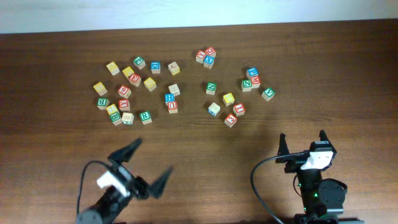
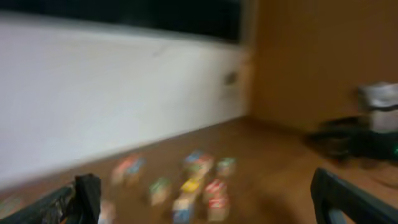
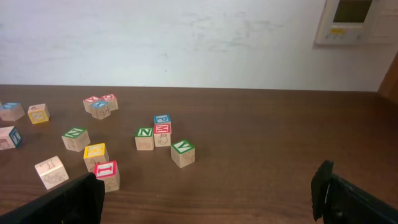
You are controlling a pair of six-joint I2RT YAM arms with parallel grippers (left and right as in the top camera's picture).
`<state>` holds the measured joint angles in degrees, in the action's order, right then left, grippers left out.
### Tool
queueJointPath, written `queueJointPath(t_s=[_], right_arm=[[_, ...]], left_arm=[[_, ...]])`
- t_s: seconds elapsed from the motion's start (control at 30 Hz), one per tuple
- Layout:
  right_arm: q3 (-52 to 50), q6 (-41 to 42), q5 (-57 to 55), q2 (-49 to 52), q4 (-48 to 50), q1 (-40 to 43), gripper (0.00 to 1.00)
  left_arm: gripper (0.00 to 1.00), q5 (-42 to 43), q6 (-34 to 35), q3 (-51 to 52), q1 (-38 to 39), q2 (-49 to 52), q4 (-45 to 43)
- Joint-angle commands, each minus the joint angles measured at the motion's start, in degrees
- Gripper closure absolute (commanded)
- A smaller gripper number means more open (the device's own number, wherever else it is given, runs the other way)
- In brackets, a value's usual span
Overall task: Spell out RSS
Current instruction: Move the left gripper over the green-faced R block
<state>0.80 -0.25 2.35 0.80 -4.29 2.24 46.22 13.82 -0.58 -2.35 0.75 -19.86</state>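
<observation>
Overhead shows you the wooden table [image 1: 56, 155], with both arms at its near edge. The left gripper [image 1: 153, 155] and right gripper [image 1: 303, 135] are spread wide and empty. The green R cube [image 1: 145, 117] fronts the left cluster, just beside a pale cube [image 1: 127, 117]. The yellow-faced cubes [image 1: 150, 83] sit crowded near a red-lettered cube [image 1: 135, 78], their letters unreadable.

The left wrist view is smeared; its cubes [image 2: 191, 185] show colours but no readable letters. Overhead, letters on the yellow cubes [image 1: 112, 68] are too small to read; the left arm [image 1: 99, 208] runs off the bottom edge.
</observation>
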Motion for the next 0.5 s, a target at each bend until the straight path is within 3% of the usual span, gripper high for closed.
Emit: queueJointPath(t_s=[0.0,0.03,0.1,0.23,0.3,0.43,0.47], right_arm=[[-0.48,-0.13,-0.7,-0.59,-0.17,-0.35,0.02],[-0.48,-0.13,-0.7,-0.59,-0.17,-0.35,0.02],[-0.48,-0.13,-0.7,-0.59,-0.17,-0.35,0.02],[-0.48,-0.13,-0.7,-0.59,-0.17,-0.35,0.02],[-0.48,-0.13,-0.7,-0.59,-0.17,-0.35,0.02],[-0.48,-0.13,-0.7,-0.59,-0.17,-0.35,0.02],[-0.48,-0.13,-0.7,-0.59,-0.17,-0.35,0.02]], left_arm=[[0.01,14.1,5.53,0.04,-0.17,-0.39,-16.24],[0.01,12.31,6.67,-0.07,-0.17,-0.39,-23.91],[0.01,6.97,8.5,-0.98,-0.17,-0.39,-30.21],[0.01,-0.13,9.46,-7.32,-0.17,0.28,-26.8],[0.01,-2.6,8.68,-13.55,-0.17,2.29,-19.3],[0.01,-1.99,-1.75,-37.79,-0.17,15.69,17.27],[0.01,-0.76,-4.39,-41.77,-0.17,18.56,22.97]])
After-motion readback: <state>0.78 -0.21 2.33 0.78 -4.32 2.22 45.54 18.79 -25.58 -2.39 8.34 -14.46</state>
